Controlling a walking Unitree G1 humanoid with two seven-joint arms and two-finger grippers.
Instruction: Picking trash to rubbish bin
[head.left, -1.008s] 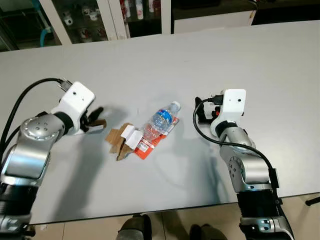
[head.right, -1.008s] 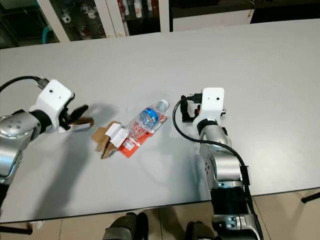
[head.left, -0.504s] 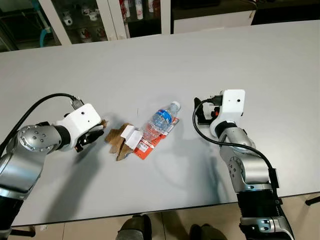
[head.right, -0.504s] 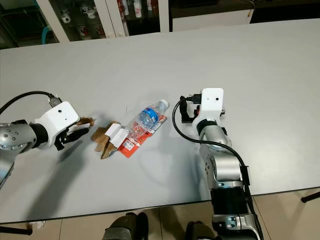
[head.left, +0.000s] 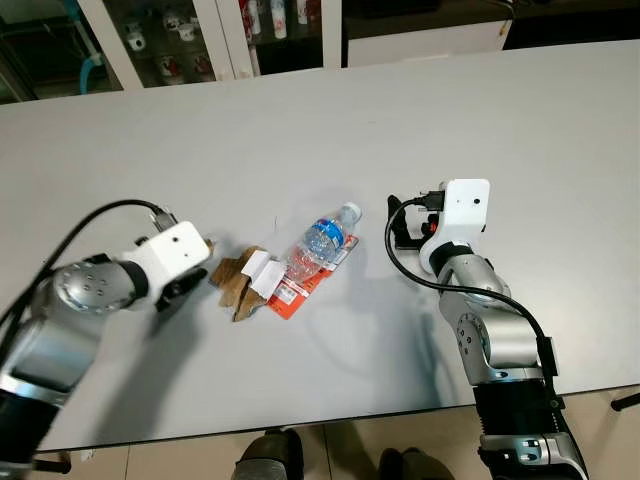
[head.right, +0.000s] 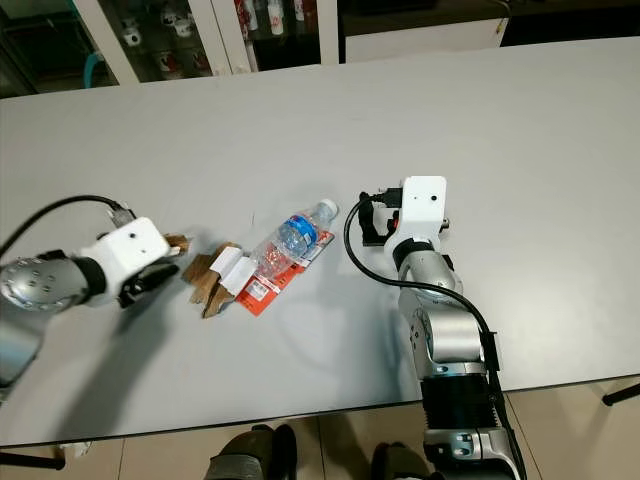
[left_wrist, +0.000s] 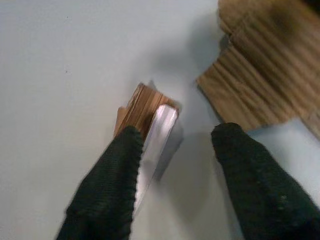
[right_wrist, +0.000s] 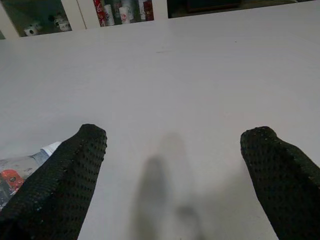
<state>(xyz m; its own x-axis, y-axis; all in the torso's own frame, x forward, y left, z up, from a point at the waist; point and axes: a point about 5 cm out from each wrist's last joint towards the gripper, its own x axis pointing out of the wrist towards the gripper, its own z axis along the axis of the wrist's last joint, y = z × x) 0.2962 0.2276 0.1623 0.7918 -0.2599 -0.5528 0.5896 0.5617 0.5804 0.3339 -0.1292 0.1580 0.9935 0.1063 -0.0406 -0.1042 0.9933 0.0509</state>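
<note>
A clear plastic bottle (head.left: 322, 240) lies on the grey table (head.left: 300, 130) across a red wrapper (head.left: 297, 288). Left of it are torn cardboard pieces (head.left: 232, 281) and a white paper scrap (head.left: 262, 272). A small brown cardboard piece (left_wrist: 145, 107) with a shiny strip lies apart on the left (head.left: 207, 243). My left gripper (left_wrist: 180, 132) is low over the table and open, one finger (left_wrist: 117, 165) touching that small piece, the larger cardboard (left_wrist: 265, 75) just beyond. My right gripper (right_wrist: 172, 140) rests open on the table to the right of the bottle (head.left: 405, 225), nothing between its fingers.
Glass-fronted cabinets (head.left: 200, 35) with cans and cups stand behind the table's far edge. The table's near edge (head.left: 300, 415) runs just in front of my body, with floor below. Bare tabletop stretches to the far right.
My left arm has swung down and toward me, so its fingers now sit low beside the small cardboard piece. The piece, the bottle and my right arm stayed put.
</note>
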